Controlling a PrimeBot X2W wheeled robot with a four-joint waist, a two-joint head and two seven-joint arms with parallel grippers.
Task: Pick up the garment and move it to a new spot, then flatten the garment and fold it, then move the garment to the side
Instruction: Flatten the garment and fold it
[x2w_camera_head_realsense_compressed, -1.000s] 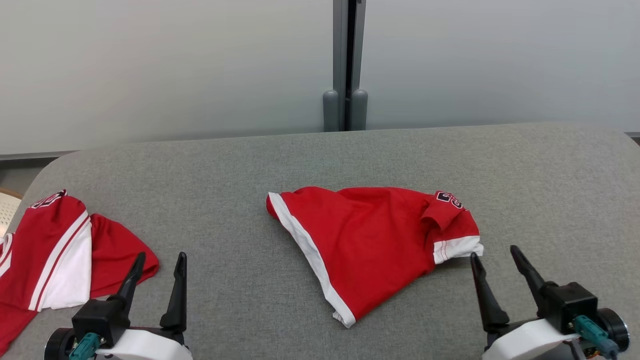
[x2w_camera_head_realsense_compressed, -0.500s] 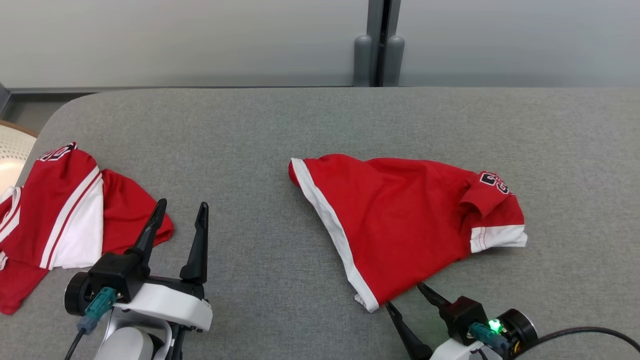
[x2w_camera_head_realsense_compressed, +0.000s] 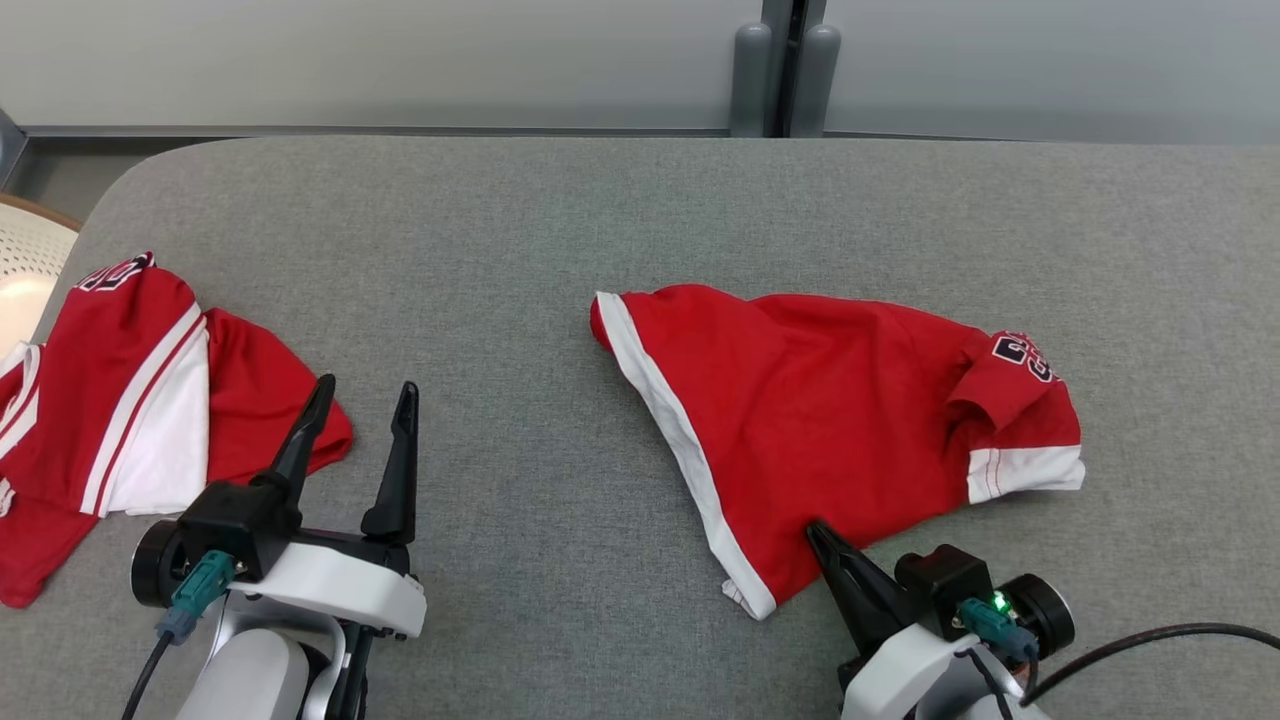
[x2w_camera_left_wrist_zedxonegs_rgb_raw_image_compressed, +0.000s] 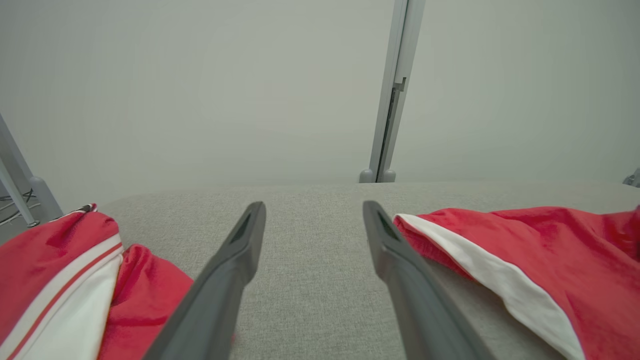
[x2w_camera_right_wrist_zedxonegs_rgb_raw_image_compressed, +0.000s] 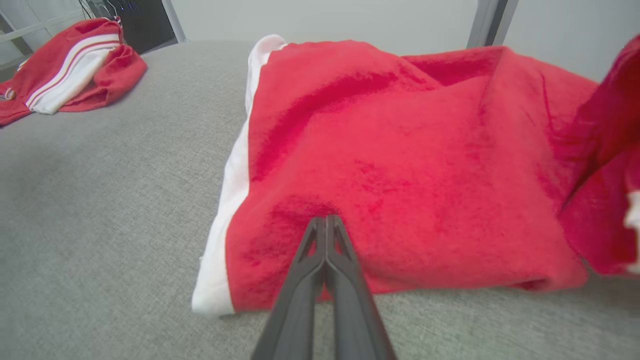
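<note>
Right, the grey cloth-covered table spans nearly everything I see from the head camera, with a pale wall behind it. The red jersey lies right of the middle of the table, spread loosely in a rough triangle with soft wrinkles. Its white hem band runs diagonally down its left side to the near corner, and a sleeve with a white cuff and dark lettering is folded over at the far right. A second jersey, red with white panels, sits crumpled at the table's left edge, well apart from the first. My left gripper hovers over bare cloth just beside that second jersey, fingers spread wide with nothing between them. My right gripper is at the red jersey's near edge, just right of the hem corner. Its fingers are pressed tight together with the tips on the red fabric. No cloth is pinched between them. A small green light glows on that wrist.
</note>
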